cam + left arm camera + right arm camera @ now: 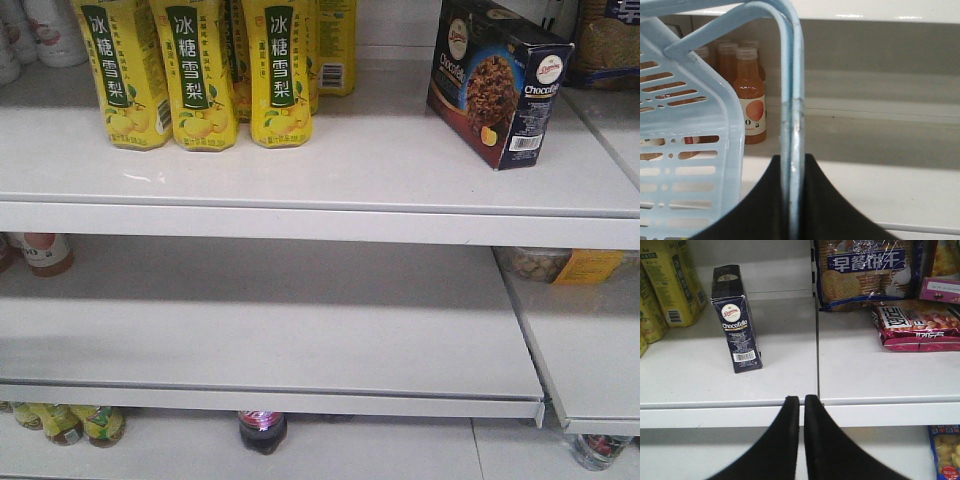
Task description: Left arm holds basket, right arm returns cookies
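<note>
One cookie box (pixel 497 80) stands upright at the right end of the top shelf (pixel 330 165), well back from its front edge, right of the yellow bottles (pixel 200 70). The left gripper (pixel 792 210) is clamped on the basket's (pixel 685 150) hoop handles (pixel 792 100); what the basket holds is hidden. The right gripper (pixel 801 405) hangs before the shelf edge, fingers together, holding nothing.

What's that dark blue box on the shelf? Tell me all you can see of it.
The cookie box is a tall, dark navy cardboard carton showing a chocolate cookie, a round white logo, "Chocofello" lettering and a white barcode patch. It stands upright and closed on the white top shelf, turned at an angle, right of the yellow bottles. Nothing grips it.
</note>
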Robot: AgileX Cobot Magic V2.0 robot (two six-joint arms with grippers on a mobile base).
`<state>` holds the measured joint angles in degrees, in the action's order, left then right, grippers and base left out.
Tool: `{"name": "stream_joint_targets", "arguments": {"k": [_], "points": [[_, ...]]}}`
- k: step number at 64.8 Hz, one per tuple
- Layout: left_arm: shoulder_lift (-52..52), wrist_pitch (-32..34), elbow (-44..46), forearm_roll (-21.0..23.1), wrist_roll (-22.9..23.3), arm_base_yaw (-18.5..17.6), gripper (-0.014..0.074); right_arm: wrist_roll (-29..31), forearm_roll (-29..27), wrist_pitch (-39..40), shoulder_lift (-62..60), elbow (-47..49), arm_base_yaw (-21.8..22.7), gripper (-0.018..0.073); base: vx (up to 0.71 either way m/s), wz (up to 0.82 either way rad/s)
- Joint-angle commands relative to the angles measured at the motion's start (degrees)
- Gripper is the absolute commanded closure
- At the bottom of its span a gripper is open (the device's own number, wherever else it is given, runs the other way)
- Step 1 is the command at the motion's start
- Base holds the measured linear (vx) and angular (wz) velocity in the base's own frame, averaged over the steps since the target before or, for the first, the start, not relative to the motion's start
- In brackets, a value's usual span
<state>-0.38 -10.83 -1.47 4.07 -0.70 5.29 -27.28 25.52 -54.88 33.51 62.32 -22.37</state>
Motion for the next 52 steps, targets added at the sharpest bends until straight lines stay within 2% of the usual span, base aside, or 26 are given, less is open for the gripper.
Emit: {"name": "stream_joint_targets", "arguments": {"k": [1, 15, 24, 33, 38, 52], "points": [[-0.9, 5.8, 1.3, -0.5, -1.1, -0.1, 0.0596, 0.5, 1.5, 3.7, 0.4, 1.6, 0.2, 0.0562, 0.0, 0.0], [-0.9, 5.8, 1.3, -0.5, -1.1, -0.1, 0.0596, 0.5, 1.5, 3.7, 0.4, 1.6, 0.2, 0.0562, 0.0, 0.0], [-0.9, 5.8, 1.3, -0.5, -1.1, -0.1, 0.0596, 0.3, 6.1, 5.6, 0.4, 1.6, 0.2, 0.0562, 0.0, 0.0], [-0.9, 5.8, 1.3, -0.5, -1.1, -0.1, 0.0596, 0.3, 4.3, 8.4, 0.7, 1.6, 1.0, 0.0562, 0.0, 0.0], [-0.9, 5.8, 1.3, -0.5, -1.1, -0.1, 0.0596, 1.8, 3.4, 11.1, 0.7, 1.6, 3.7, 0.0562, 0.0, 0.0], [-0.9, 5.8, 1.3, -0.5, -1.1, -0.1, 0.0596, 11.1, -2.9, 16.5, 0.4, 1.6, 15.9, 0.0562, 0.0, 0.0]]}}
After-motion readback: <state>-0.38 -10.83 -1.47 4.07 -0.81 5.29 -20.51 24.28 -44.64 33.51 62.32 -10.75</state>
